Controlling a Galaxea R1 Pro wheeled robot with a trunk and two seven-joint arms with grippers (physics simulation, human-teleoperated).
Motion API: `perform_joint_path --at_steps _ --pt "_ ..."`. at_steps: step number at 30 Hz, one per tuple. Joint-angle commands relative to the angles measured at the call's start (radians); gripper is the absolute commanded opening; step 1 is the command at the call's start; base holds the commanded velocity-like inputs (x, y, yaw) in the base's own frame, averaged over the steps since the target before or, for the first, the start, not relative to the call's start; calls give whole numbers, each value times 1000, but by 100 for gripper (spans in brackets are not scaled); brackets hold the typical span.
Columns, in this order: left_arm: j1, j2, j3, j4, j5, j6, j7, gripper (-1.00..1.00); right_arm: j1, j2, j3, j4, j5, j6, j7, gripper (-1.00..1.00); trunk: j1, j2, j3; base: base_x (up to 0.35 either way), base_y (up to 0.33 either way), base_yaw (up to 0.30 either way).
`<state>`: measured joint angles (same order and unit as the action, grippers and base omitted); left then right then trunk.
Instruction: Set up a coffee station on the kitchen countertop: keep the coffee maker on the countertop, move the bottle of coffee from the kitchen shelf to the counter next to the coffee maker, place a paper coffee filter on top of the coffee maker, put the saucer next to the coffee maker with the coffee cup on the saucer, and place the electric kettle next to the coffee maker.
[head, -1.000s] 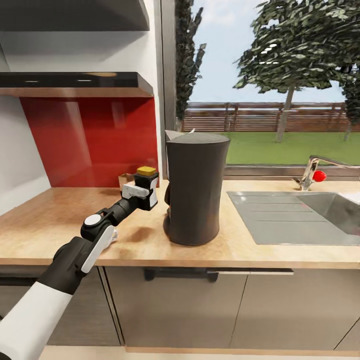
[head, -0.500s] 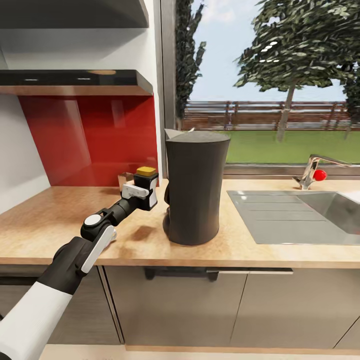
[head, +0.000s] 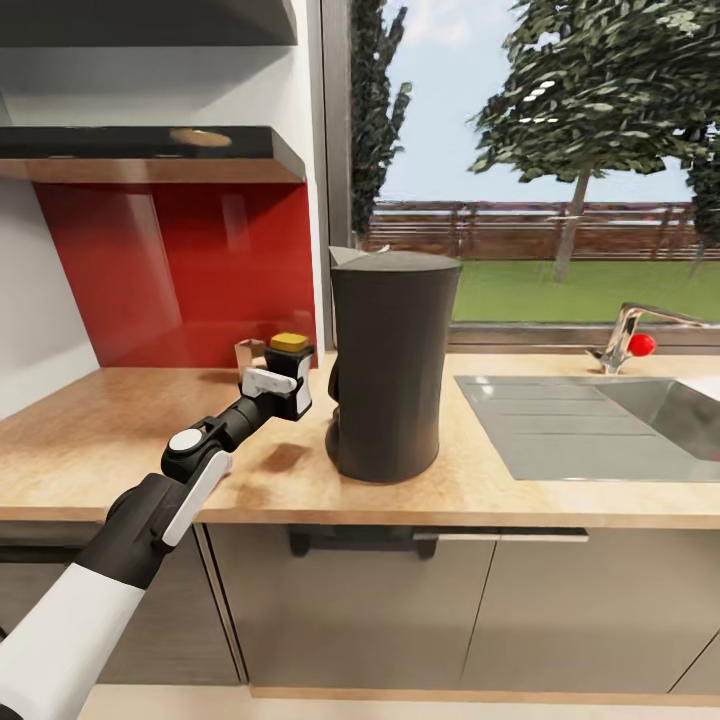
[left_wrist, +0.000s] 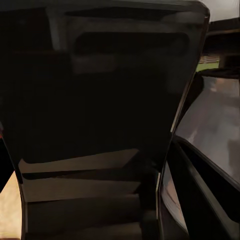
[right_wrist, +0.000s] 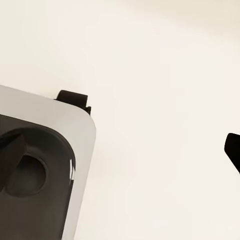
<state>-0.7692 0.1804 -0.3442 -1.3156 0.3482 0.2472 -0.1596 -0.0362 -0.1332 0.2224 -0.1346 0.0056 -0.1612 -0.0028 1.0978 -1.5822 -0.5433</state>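
A warm wood-grain tabletop (head: 120, 440) is running across the scene, with a glossy red backsplash (head: 170, 270) rising behind its left part and a brushed steel sink (head: 640, 420) sitting sunk into its right part. A black glossy shelf (head: 150, 145) is hanging above the backsplash. The coffee maker (head: 385, 365), a tall matte dark body tapering slightly toward its base, is standing on the tabletop between backsplash and sink, near the front edge. Just left of it, the left gripper (head: 285, 385) is reaching out on a black and white arm, hovering over the tabletop with a small yellow-capped thing (head: 289, 342), probably the bottle of coffee, sitting at its far end; I cannot tell whether its fingers are apart or together, or whether they are clasping that thing. In the left wrist view a dark smooth surface, likely the bottle of coffee, is looming close. A chrome tap (head: 625, 340) with a red knob is standing at the far right.
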Motion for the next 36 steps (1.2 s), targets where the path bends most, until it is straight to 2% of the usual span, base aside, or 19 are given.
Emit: perform_joint_path --at_steps 1,5,11,17,20,29,32,36 --pt "-1 1 -1 -1 9 6 0 -100 -1 0 3 1 1 -3 0 100 4 -8 -4 0 0 0" --pt "-1 1 -1 -1 9 6 0 -100 -1 0 3 0 1 -3 0 100 19 -36 -17 0 0 0" --pt "-1 1 -1 -1 9 6 0 -100 -1 0 3 1 1 -3 0 100 19 -36 -17 0 0 0" --pt "-1 1 -1 -1 9 6 1 -100 -1 0 3 1 1 -3 0 100 42 -78 -36 0 0 0" --pt "-1 1 -1 -1 9 6 1 -100 -1 0 3 1 1 -3 0 100 42 -78 -36 0 0 0" --pt "-1 1 -1 -2 9 6 1 -100 -1 0 3 1 1 -3 0 100 77 -141 -64 0 0 0" --pt "-1 1 -1 -2 9 6 1 -100 -1 0 3 0 1 -3 0 100 77 -141 -64 0 0 0" --pt "-1 1 -1 -2 9 6 1 -100 -1 0 3 1 1 -3 0 100 92 -169 -76 0 0 0"
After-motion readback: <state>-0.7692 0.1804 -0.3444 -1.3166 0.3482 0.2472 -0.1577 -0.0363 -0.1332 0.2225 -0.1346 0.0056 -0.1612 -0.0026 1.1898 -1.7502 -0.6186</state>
